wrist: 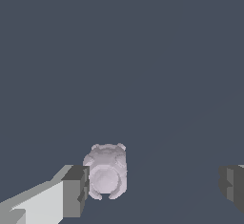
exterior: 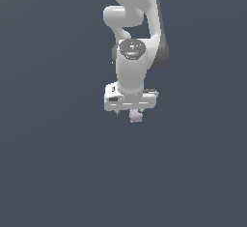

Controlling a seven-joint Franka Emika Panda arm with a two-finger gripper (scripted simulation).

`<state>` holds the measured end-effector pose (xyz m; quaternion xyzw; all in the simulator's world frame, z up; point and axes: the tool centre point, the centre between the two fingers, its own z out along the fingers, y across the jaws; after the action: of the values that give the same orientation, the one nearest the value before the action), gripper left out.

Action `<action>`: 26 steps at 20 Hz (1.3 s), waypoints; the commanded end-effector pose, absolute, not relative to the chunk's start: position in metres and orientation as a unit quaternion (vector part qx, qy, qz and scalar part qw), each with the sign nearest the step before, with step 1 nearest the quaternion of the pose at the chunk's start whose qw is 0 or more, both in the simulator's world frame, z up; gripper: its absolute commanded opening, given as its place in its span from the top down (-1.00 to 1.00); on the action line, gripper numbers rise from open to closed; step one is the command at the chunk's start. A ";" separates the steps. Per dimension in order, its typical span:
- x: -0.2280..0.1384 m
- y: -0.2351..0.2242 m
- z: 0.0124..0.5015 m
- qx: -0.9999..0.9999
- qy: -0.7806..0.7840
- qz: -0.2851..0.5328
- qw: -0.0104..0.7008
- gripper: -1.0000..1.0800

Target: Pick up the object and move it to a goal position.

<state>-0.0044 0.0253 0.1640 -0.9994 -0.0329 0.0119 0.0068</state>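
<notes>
The object (wrist: 106, 172) is a small lumpy, pale pinkish-lavender blob lying on the dark grey floor. In the wrist view it sits between my two fingers, close against one finger pad (wrist: 75, 191) and far from the other (wrist: 232, 185). My gripper (wrist: 153, 188) is open, its fingers wide apart around the object. In the exterior view the object (exterior: 136, 116) peeks out just below the white hand of the arm, and my gripper (exterior: 130, 110) hangs right over it, fingers mostly hidden by the hand.
The white Franka arm (exterior: 132, 33) rises above the hand. A flat dark grey surface (exterior: 58, 163) fills the view all around.
</notes>
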 end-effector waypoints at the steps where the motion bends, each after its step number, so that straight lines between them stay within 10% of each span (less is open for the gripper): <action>1: -0.004 0.025 0.164 -0.999 -0.033 0.012 0.007 -0.92; 26: -0.033 0.032 0.126 -0.999 -0.036 0.009 0.000 -0.92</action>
<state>-0.0265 0.0247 0.1326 -0.9994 -0.0337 0.0104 0.0009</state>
